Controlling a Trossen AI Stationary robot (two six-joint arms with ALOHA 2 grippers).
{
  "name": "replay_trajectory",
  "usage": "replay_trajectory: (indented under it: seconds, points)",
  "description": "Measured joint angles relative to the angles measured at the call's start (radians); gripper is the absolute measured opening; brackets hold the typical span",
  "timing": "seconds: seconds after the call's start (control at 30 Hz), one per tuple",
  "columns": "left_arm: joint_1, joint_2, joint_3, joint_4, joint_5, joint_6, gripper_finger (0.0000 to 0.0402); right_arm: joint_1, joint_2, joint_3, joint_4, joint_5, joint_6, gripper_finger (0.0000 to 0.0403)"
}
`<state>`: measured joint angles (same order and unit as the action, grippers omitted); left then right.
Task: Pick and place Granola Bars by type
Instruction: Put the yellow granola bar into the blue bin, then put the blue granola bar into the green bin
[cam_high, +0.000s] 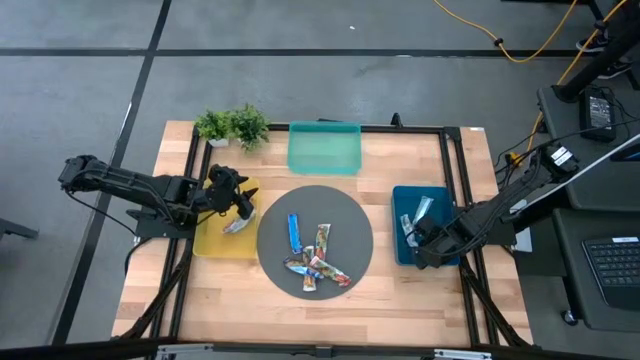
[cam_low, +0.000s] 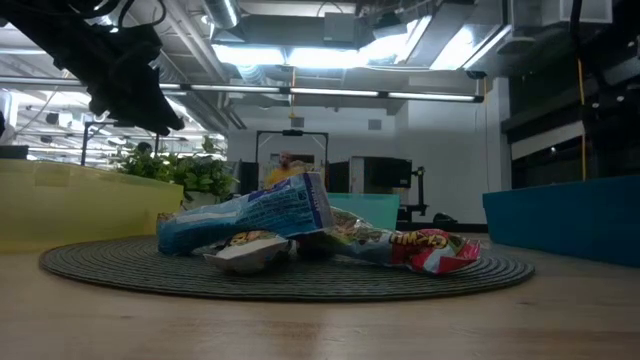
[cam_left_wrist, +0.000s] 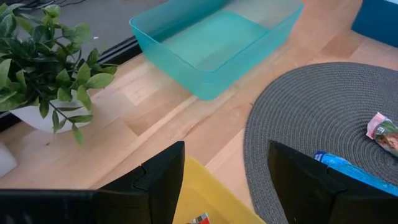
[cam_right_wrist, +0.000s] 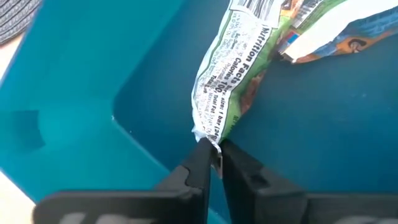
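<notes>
Granola bars (cam_high: 312, 258) are lying mostly in a loose pile on the round grey mat (cam_high: 355, 215), five or so, blue and red-multicoloured mixed; taking the mat as landmark, the dark-blue tray (cam_high: 404, 245) beside its right edge is holding two green-and-white bars (cam_right_wrist: 233, 74); the yellow tray (cam_high: 212, 243) beside its left edge is holding at least one silvery bar (cam_high: 236, 226); the teal tray (cam_high: 324, 150) beyond the mat is showing nothing inside.

Right gripper (cam_right_wrist: 213, 163) is reaching into the dark-blue tray, fingers nearly together and pinching the wrapper end of one bar.

Left gripper (cam_high: 243, 205) is hovering over the yellow tray, fingers spread wide, holding nothing.

Judgement: sorting is under way; the mat's pile is remaining.
</notes>
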<state>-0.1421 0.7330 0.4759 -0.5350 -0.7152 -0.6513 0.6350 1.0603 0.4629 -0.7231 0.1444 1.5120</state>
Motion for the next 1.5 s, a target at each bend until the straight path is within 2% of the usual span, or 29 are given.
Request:
replay_trajectory:
  seconds: [0.2, 0.37, 0.67, 0.8, 0.93, 1.13, 1.37, 1.5]
  points:
    - [0.0, 0.0, 0.0, 0.0, -0.001, -0.019, 0.0218, 0.0, -0.001, 0.0, 0.03, -0.01, -0.069, 0.0065]
    - [0.0, 0.005, 0.0, -0.015, -0.006, -0.026, 0.0218, 0.0, -0.001, 0.0, 0.063, -0.008, -0.155, 0.0108]
    - [0.0, 0.065, 0.0, -0.052, -0.009, -0.079, 0.0218, 0.0, -0.003, 0.001, 0.068, -0.009, -0.189, 0.0174]
    - [0.0, 0.103, 0.0, -0.051, -0.008, -0.103, 0.0218, 0.0, -0.003, 0.03, 0.054, -0.008, -0.224, 0.0178]
    - [0.0, 0.133, 0.0, -0.048, -0.008, -0.113, 0.0218, 0.0, -0.003, 0.085, -0.036, -0.002, -0.256, 0.0175]
    - [0.0, 0.157, 0.0, -0.038, -0.007, -0.141, 0.0218, -0.01, -0.003, 0.187, -0.145, 0.058, -0.38, 0.0174]
    - [0.0, 0.136, 0.0, 0.017, 0.016, -0.131, 0.0218, -0.109, -0.003, 0.274, -0.177, 0.111, -0.587, 0.0174]
    - [0.0, 0.088, 0.0, 0.08, 0.071, -0.103, 0.0218, -0.191, -0.003, 0.31, -0.159, 0.126, -0.739, 0.0174]
